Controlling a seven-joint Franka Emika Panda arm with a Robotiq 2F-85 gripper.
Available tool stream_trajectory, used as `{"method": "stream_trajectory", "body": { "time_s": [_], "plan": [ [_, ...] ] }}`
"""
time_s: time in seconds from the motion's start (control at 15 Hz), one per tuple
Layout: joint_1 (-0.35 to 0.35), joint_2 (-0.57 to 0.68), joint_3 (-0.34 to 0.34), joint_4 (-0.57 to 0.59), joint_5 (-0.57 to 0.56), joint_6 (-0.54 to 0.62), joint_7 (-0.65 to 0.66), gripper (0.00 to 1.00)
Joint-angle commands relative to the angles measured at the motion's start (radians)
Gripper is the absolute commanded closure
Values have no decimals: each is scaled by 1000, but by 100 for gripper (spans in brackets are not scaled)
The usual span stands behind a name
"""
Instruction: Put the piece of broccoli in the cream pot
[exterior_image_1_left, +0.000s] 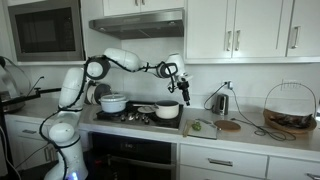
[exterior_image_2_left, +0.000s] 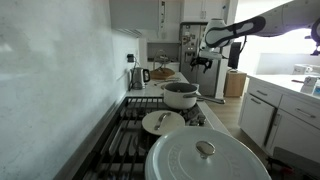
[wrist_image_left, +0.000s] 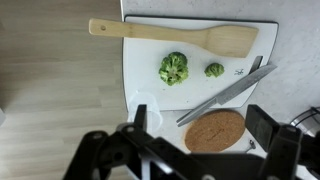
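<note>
The gripper (wrist_image_left: 200, 122) hangs with jaws spread wide and empty above the white cutting board (wrist_image_left: 140, 60). The piece of broccoli (wrist_image_left: 173, 68) lies near the board's middle, under the wooden spatula (wrist_image_left: 170, 33) along its upper edge in the wrist view, with a 2nd, smaller floret (wrist_image_left: 214, 70) just beside it and a knife (wrist_image_left: 225, 95) slanting below both. I would centre the jaws over the larger floret, descend straight so no finger nudges the smaller floret or the knife, close gently, then lift clear of the rim of the cream pot (exterior_image_1_left: 168, 110), which stands open on the stove (exterior_image_1_left: 138, 118).
</note>
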Motion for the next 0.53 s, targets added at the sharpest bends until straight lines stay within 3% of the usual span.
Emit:
{"method": "stream_trajectory", "body": {
  "time_s": [0.0,0.47],
  "plan": [
    [-16,70,-6,108,92,-81,-82,0],
    [-51,193,0,260,177,-232,-223,0]
  ]
}}
